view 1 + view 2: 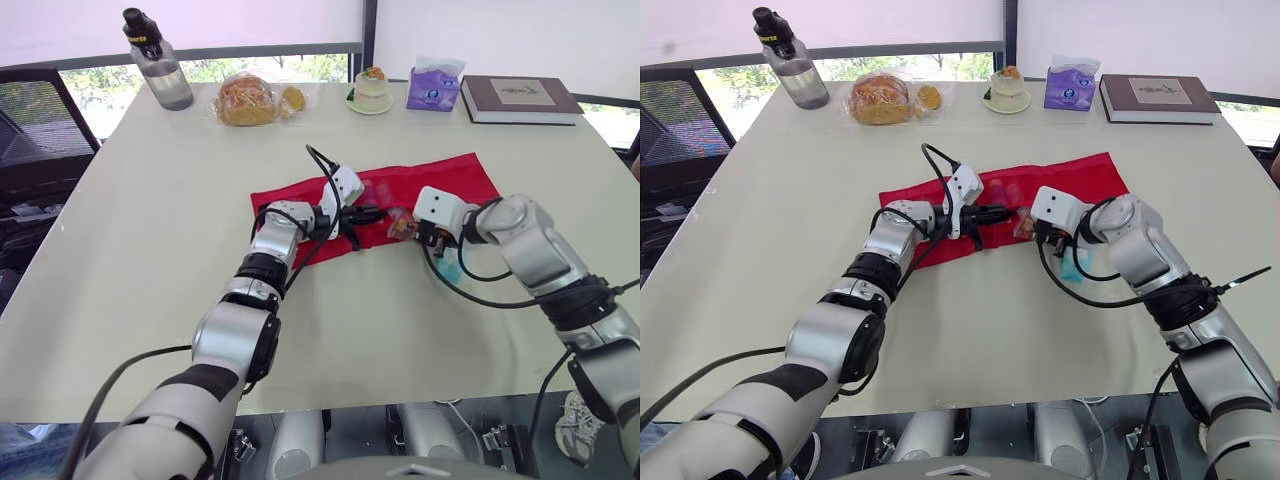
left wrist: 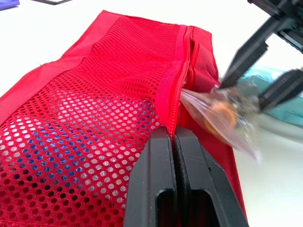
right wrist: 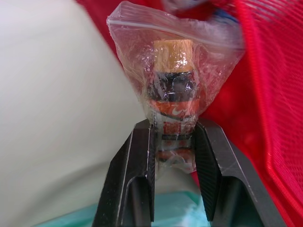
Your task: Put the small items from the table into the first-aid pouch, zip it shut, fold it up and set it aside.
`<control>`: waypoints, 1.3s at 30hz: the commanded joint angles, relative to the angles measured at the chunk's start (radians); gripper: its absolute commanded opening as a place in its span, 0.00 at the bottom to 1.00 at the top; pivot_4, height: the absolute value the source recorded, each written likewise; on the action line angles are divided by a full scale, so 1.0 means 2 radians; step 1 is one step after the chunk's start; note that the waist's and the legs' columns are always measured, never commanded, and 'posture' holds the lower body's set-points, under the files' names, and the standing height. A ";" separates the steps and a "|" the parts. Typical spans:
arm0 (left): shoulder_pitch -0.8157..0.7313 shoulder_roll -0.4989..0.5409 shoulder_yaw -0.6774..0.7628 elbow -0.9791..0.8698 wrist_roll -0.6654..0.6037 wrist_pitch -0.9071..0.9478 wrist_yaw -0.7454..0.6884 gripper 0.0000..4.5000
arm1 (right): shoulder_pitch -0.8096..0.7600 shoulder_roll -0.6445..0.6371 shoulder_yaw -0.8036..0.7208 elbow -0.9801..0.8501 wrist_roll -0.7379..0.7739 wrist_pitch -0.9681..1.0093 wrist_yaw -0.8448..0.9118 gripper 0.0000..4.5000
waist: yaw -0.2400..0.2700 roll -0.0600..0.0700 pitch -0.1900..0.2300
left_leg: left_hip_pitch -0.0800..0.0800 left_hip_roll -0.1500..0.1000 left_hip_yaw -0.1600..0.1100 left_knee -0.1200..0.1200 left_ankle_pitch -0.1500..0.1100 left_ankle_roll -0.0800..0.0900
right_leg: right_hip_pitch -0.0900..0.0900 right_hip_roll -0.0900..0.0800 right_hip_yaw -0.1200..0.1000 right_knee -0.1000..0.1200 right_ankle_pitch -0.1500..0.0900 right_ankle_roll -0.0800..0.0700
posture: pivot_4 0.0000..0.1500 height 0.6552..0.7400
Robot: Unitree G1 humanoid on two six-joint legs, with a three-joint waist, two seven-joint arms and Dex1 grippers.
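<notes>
The red first-aid pouch (image 1: pixel 400 195) lies open and flat in the middle of the table, its mesh pocket (image 2: pixel 94 109) facing up. My left gripper (image 2: pixel 173 137) is shut on the pocket's zipper edge. My right gripper (image 3: pixel 173 142) is shut on a clear plastic bag holding a stack of small tape-like rolls, and the bag's far end sits at the pocket mouth (image 1: pixel 400 225). A teal packet (image 1: pixel 447 268) lies on the table under my right gripper (image 1: pixel 420 232).
Along the far edge stand a water bottle (image 1: pixel 155 60), bagged bread (image 1: pixel 248 100), a small cake on a plate (image 1: pixel 371 92), a purple tissue pack (image 1: pixel 434 85) and a brown book (image 1: pixel 520 98).
</notes>
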 commanded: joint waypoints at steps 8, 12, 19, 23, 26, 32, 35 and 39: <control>0.017 -0.013 -0.013 -0.051 -0.010 0.011 -0.018 0.00 | -0.031 0.060 -0.059 0.034 0.012 0.072 -0.098 0.15 | 0.000 0.000 0.000 | 0.000 0.000 0.000 0.000 0.000 0.000 | 0.000 0.000 0.000 0.000 0.000 0.000 | 1.00 0.98; 0.021 -0.018 -0.018 -0.059 -0.011 0.013 -0.021 0.00 | -0.030 0.088 -0.062 0.039 0.017 0.088 -0.121 0.15 | -0.002 0.000 0.000 | 0.000 0.000 0.000 0.000 0.000 0.000 | 0.000 0.000 0.000 0.000 0.000 0.000 | 1.00 0.98; 0.027 -0.024 -0.020 -0.072 -0.017 0.019 -0.020 0.00 | -0.028 0.095 -0.023 0.038 0.012 0.108 -0.118 0.15 | -0.005 0.000 0.000 | 0.000 0.000 0.000 0.000 0.000 0.000 | 0.000 0.000 0.000 0.000 0.000 0.000 | 1.00 0.98; 0.024 -0.026 -0.013 -0.071 -0.024 0.021 -0.013 0.00 | -0.020 0.080 -0.006 0.027 0.015 0.113 -0.098 0.15 | -0.004 0.000 0.000 | 0.000 0.000 0.000 0.000 0.000 0.000 | 0.000 0.000 0.000 0.000 0.000 0.000 | 1.00 0.98; 0.028 -0.026 -0.014 -0.077 -0.027 0.019 -0.020 0.00 | -0.022 0.076 -0.006 0.034 0.011 0.111 -0.104 0.15 | -0.004 0.000 0.000 | 0.000 0.000 0.000 0.000 0.000 0.000 | 0.000 0.000 0.000 0.000 0.000 0.000 | 1.00 0.98; 0.040 -0.027 -0.017 -0.098 -0.038 0.021 -0.028 0.00 | -0.029 0.087 -0.013 0.049 0.021 0.119 -0.106 0.15 | -0.003 0.000 0.000 | 0.000 0.000 0.000 0.000 0.000 0.000 | 0.000 0.000 0.000 0.000 0.000 0.000 | 1.00 0.98; 0.048 -0.026 -0.025 -0.107 -0.039 0.018 -0.038 0.00 | -0.040 0.099 -0.022 0.074 0.019 0.114 -0.123 0.15 | -0.004 0.000 -0.001 | 0.001 0.000 0.000 0.000 0.000 0.000 | 0.000 0.000 0.000 0.000 0.000 0.000 | 1.00 0.98; 0.055 -0.025 -0.028 -0.111 -0.036 0.020 -0.035 0.00 | -0.039 0.116 -0.046 0.094 0.027 0.095 -0.144 0.15 | -0.005 0.000 -0.002 | 0.001 0.000 0.000 0.000 0.000 0.000 | 0.001 0.000 0.000 0.000 0.000 0.000 | 1.00 0.98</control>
